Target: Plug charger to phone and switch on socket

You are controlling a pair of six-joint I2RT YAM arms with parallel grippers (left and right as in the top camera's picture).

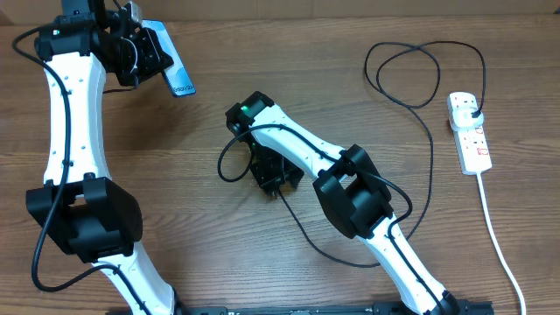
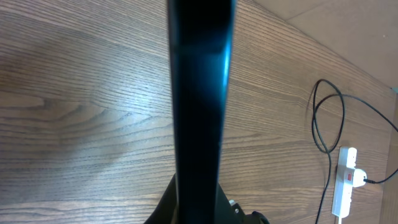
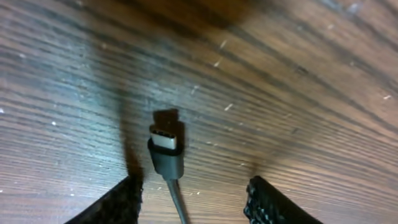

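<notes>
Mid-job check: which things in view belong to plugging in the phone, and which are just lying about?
For the job: phone, held in the left end effector; charger cable, its connector between the right end effector's open jaws; power strip.
Not for the job: only the wooden table; no stray item shows.

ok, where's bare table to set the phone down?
Bare wood: top middle, between the phone in the left gripper and the charger loop; also bottom middle, between the left arm and right arm. Crowded: centre under the right gripper, and the right side with the socket and its white cord.
</notes>
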